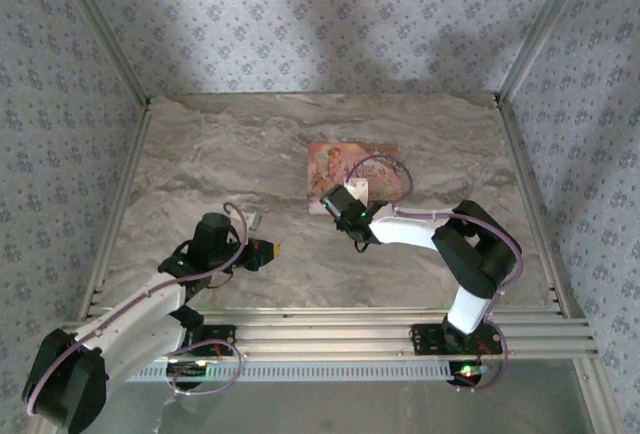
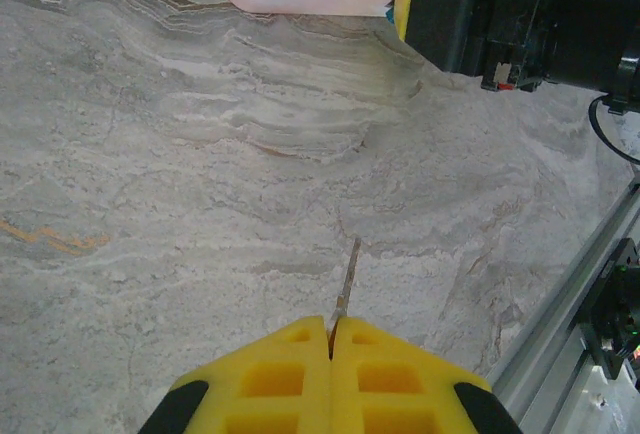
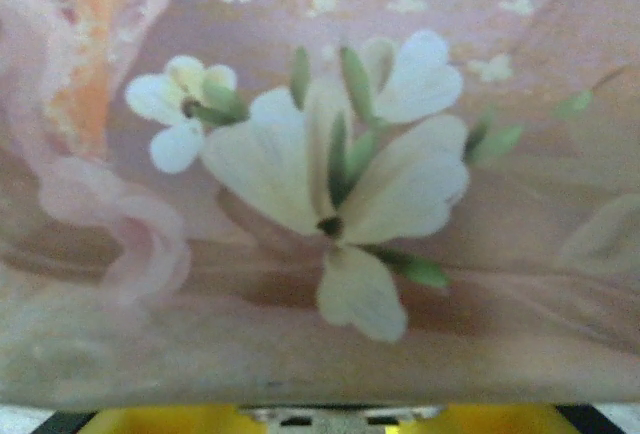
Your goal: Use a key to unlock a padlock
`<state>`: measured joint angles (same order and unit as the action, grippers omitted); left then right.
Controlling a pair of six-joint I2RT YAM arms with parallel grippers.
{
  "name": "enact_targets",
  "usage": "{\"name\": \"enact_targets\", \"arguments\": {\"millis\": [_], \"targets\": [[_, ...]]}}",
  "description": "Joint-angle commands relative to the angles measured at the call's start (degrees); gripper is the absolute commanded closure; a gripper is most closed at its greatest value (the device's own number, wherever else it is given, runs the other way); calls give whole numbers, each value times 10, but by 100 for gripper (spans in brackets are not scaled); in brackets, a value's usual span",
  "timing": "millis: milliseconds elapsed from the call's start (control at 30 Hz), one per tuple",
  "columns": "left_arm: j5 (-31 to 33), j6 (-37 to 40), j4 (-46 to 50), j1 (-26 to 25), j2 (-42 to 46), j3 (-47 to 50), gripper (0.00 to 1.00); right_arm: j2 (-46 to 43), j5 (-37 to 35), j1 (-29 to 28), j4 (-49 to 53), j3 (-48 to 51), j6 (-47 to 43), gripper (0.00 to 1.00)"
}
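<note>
- Walls (image 1: 300,14): blue-flowered wallpaper on three sides.
- Table (image 1: 200,154): grey marble top, mostly bare, with a metal rail along the near edge.
- Pouch (image 1: 345,166): pink-orange print, lying flat at mid-table, slightly right of centre. The right wrist view is very close to its flower print.
- Right gripper (image 1: 338,204): sits at the pouch's near edge, low and pressed up to it. Just slivers of its yellow fingers show along the bottom of the wrist view, so I can't tell if the jaws are apart or gripping.
- Left gripper (image 2: 331,326): front-left of the table, well apart from the pouch. The yellow fingers are pressed together and clamped on the key.
- Key (image 2: 347,274): a thin metal blade poking forward out of the left fingertips, aimed roughly toward the pouch and hanging well above the marble.
- Padlock (image 2: 388,12): probably the tiny blue-green speck at the pouch corner, touching or just beside the right gripper's yellow finger. It is too small to be sure, and the keyhole is not visible.
- Step (my read): the key is in hand, the right arm is working at the pouch edge to get or steady the padlock, and nothing has been inserted yet.
- Next move calls for:
  - the right arm to hold the padlock firmly with the keyhole facing left;
  - the left arm to close the gap, line the blade up with the slot, push in and twist.
- Risk: tiny lock, thin key, easy to miss the slot or knock the lock away.
</note>
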<state>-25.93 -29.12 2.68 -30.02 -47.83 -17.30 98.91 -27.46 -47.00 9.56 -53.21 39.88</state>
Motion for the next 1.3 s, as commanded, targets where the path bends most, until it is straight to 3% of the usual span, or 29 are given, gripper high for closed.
{"name": "enact_targets", "arguments": {"millis": [0,233,467,767,1267], "targets": [[7,8,12,-5,15,-8,100,8,0,7,-18,-14,-11,72],[8,9,9,-4,22,-3,100,-12,45,15,-9,-13,-17,85],[-18,24,-80,-13,6,10,100,-67,169,43,37,-15,-5,99],[68,91,-201,-103,-34,-1,100,-137,308,81,109,-42,-16,100],[20,91,-490,-112,-227,2,100,-191,465,133,149,-66,28,100]]}}
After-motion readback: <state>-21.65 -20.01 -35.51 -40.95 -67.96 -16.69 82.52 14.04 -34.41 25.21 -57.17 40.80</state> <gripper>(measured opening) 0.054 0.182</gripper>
